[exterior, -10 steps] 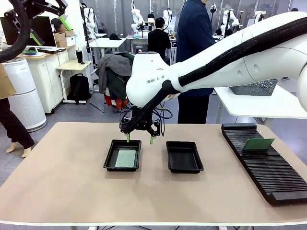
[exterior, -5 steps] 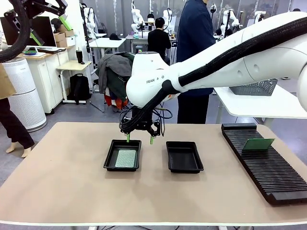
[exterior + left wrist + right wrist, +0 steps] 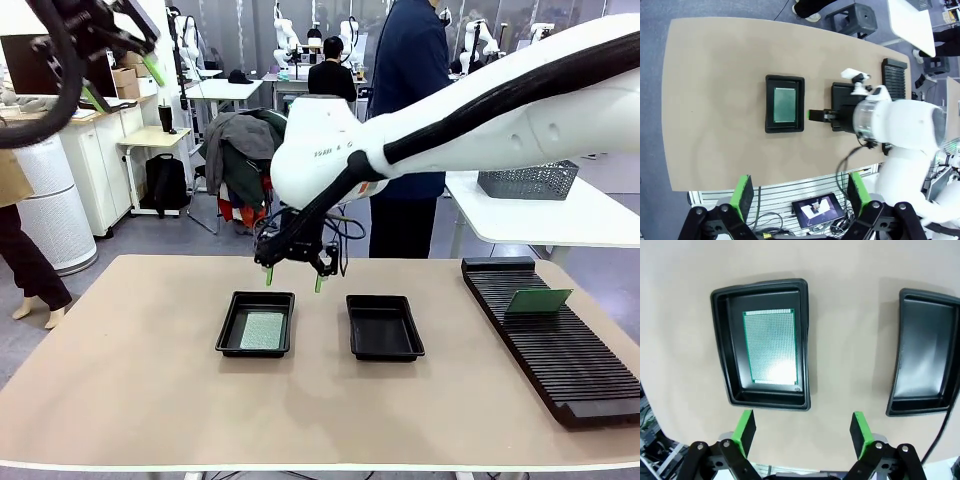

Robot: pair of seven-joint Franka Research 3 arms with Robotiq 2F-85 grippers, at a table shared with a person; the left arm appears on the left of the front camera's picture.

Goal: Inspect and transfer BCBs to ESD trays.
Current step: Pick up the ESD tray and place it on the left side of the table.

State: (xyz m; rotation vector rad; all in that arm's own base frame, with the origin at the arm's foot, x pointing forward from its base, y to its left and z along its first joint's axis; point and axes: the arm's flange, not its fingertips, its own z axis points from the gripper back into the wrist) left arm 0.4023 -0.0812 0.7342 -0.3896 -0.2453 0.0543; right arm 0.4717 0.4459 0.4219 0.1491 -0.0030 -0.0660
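Two black ESD trays lie side by side mid-table. The left tray (image 3: pixel 226 330) (image 3: pixel 722 345) (image 3: pixel 770 105) holds a green BCB (image 3: pixel 262 330) (image 3: pixel 771 346) (image 3: pixel 784 104) lying flat. The right tray (image 3: pixel 384 330) (image 3: pixel 925 350) is bare inside. My right gripper (image 3: pixel 293 282) (image 3: pixel 802 432) hangs open over the right edge of the left tray, holding nothing. Another BCB (image 3: pixel 538 300) stands in the long black rack (image 3: pixel 550 345). My left gripper (image 3: pixel 120 60) (image 3: pixel 801 196) is open, high above the table's left side, looking down on it.
A person in a dark blue jacket (image 3: pixel 405 120) stands at the far side behind the right arm. A grey wire basket (image 3: pixel 527 180) sits on a white table at the back right. The right arm (image 3: pixel 890 125) covers part of the right tray from above.
My right gripper has risen a little above the left tray, still open. My left gripper at the top left has shifted slightly to the right.
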